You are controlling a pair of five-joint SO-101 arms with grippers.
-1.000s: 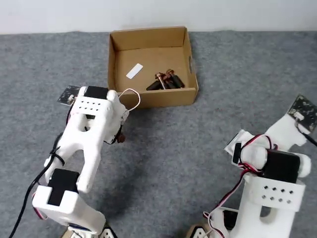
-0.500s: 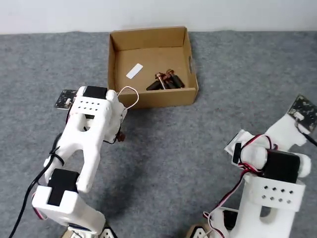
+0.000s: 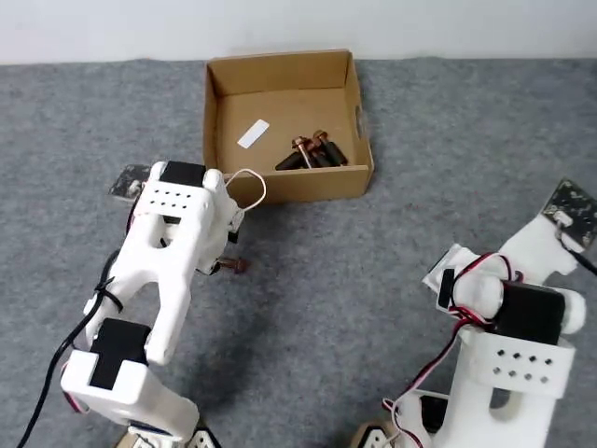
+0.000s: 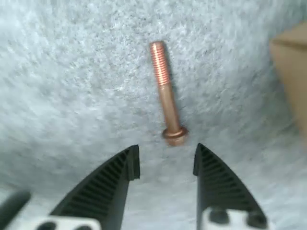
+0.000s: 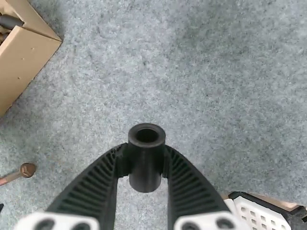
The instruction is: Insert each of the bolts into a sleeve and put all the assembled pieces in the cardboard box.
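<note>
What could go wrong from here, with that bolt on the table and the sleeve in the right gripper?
The bolt lies flat on the mat, head toward the open left gripper; a grasp might catch only the head, or roll it away. The right gripper grips the sleeve only with its fingertips, so a misaligned bolt could tilt it or push it out.

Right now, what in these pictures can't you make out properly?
High view: the bolt is mostly hidden under the left arm; one end pokes out.
High view: the assembled pieces in the cardboard box overlap, so their number is unclear.
Left wrist view: the cardboard box is blurred and cut off by the edge.
</note>
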